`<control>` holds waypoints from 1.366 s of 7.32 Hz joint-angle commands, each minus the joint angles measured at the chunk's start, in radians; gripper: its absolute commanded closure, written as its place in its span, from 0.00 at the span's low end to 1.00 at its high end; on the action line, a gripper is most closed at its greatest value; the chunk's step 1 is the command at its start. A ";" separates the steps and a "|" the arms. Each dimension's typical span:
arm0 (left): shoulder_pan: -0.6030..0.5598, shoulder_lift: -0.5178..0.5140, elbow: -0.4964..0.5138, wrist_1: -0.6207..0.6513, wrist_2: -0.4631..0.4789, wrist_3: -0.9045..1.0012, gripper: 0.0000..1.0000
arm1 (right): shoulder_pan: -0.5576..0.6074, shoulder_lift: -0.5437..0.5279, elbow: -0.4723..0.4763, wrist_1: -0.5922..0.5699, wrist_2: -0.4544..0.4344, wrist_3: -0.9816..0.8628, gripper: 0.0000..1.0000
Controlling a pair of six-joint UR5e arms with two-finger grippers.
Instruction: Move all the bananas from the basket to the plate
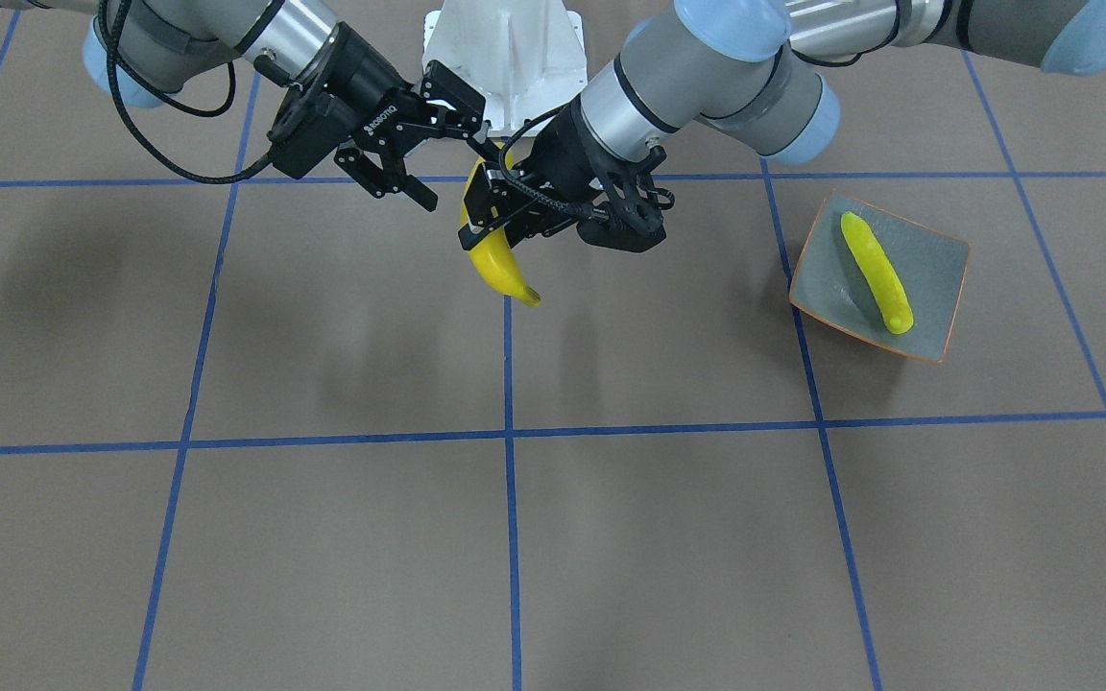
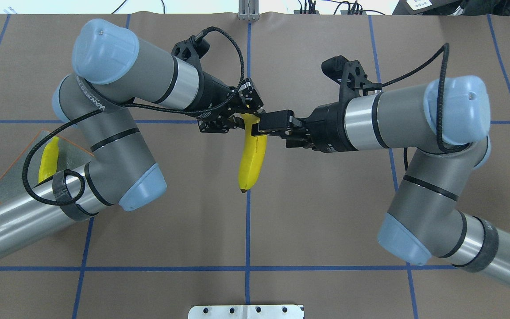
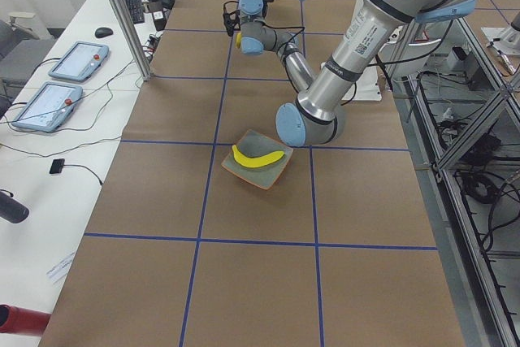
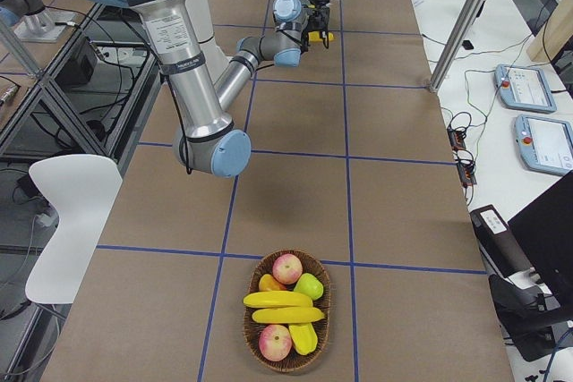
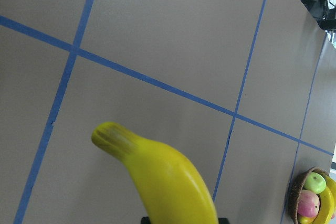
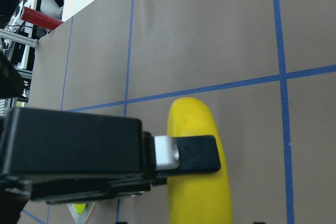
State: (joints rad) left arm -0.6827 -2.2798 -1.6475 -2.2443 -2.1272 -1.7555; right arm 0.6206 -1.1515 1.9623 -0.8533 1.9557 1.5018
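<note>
One banana (image 1: 500,264) hangs above the middle of the table, its dark tip pointing down. My left gripper (image 1: 491,206) is shut on its upper part. My right gripper (image 1: 447,154) stands open just beside the banana's top, its fingers spread and not touching it. The overhead view shows the same banana (image 2: 251,159) between the left gripper (image 2: 244,117) and the right gripper (image 2: 277,128). A second banana (image 1: 877,274) lies in the grey-blue plate (image 1: 937,278). Two more bananas (image 4: 279,300) rest in the basket (image 4: 328,306) at the table's right end.
The wicker basket also holds apples (image 4: 286,267) and other fruit. My left arm's elbow covers part of the plate (image 2: 20,168) in the overhead view. The white robot base (image 1: 505,48) stands behind the grippers. Blue tape lines cross the brown table.
</note>
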 commanded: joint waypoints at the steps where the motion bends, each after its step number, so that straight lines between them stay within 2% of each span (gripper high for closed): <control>1: -0.071 0.136 -0.056 0.009 -0.113 0.113 1.00 | 0.023 -0.107 0.059 0.007 -0.006 0.000 0.00; 2: -0.172 0.204 -0.063 0.015 -0.213 0.167 1.00 | 0.040 -0.144 0.059 0.007 -0.008 0.000 0.00; 3: -0.204 0.226 -0.071 0.069 -0.232 0.186 1.00 | 0.045 -0.164 0.059 0.007 -0.014 -0.002 0.00; 4: -0.208 0.252 -0.074 0.154 -0.223 0.285 1.00 | 0.059 -0.187 0.059 0.008 -0.014 -0.002 0.00; 6: -0.273 0.394 -0.145 0.294 -0.217 0.539 1.00 | 0.064 -0.195 0.052 0.008 -0.023 -0.003 0.00; 7: -0.303 0.436 -0.202 0.433 -0.179 0.673 1.00 | 0.064 -0.198 0.052 0.008 -0.024 -0.003 0.00; 9: -0.293 0.462 -0.344 0.800 0.054 0.903 1.00 | 0.064 -0.200 0.046 0.008 -0.026 -0.003 0.00; 10: -0.285 0.467 -0.366 0.862 0.115 0.925 1.00 | 0.064 -0.200 0.041 0.008 -0.026 -0.003 0.00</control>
State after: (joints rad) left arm -0.9742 -1.8244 -1.9641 -1.5162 -2.1092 -0.9021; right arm 0.6841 -1.3506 2.0084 -0.8452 1.9301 1.4987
